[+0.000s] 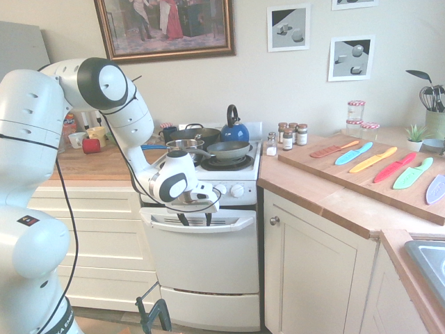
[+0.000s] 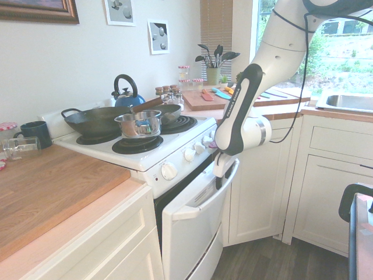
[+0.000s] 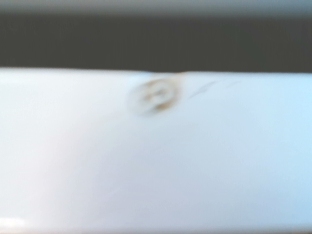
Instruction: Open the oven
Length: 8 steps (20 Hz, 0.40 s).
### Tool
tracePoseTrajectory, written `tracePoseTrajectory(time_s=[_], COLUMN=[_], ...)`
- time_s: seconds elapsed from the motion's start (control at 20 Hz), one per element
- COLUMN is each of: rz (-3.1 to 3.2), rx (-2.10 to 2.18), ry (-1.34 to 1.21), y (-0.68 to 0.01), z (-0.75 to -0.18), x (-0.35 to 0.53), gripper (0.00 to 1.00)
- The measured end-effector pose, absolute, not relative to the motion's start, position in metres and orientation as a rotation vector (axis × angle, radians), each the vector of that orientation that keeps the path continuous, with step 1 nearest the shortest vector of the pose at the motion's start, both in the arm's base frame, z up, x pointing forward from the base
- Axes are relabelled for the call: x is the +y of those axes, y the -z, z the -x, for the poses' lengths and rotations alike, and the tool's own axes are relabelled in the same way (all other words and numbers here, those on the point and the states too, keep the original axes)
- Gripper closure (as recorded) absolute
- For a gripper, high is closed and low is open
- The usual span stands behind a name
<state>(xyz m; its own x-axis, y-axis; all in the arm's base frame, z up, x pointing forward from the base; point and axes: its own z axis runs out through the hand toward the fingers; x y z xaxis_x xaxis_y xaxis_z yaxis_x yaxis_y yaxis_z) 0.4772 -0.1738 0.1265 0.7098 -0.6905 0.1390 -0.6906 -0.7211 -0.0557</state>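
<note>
White oven (image 1: pixel 201 271) door tilted ajar – gripper (image 1: pixel 195 220) at the curved handle (image 1: pixel 198 224), dark fingers (image 1: pixel 183 219) spread apart, side by side along it.

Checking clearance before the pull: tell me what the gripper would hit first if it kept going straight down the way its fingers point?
Probably the oven's handle: the gripper points down with its fingers at it, though contact isn't clear.

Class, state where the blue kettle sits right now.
In the first exterior view the blue kettle sits at the back of the oven top, behind the grey frying pan.
</note>
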Motion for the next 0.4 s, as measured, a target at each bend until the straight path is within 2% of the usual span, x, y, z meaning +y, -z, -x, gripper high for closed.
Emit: tracePoseTrajectory(time_s=[0.25,0.4], rz=[-2.837,-2.820], rx=[-1.252,-1.294], ry=[-0.058,-0.017], y=[-0.085,-0.098], z=[-0.349,-0.319], x=[-0.228,-0.250], gripper=[0.00,0.00])
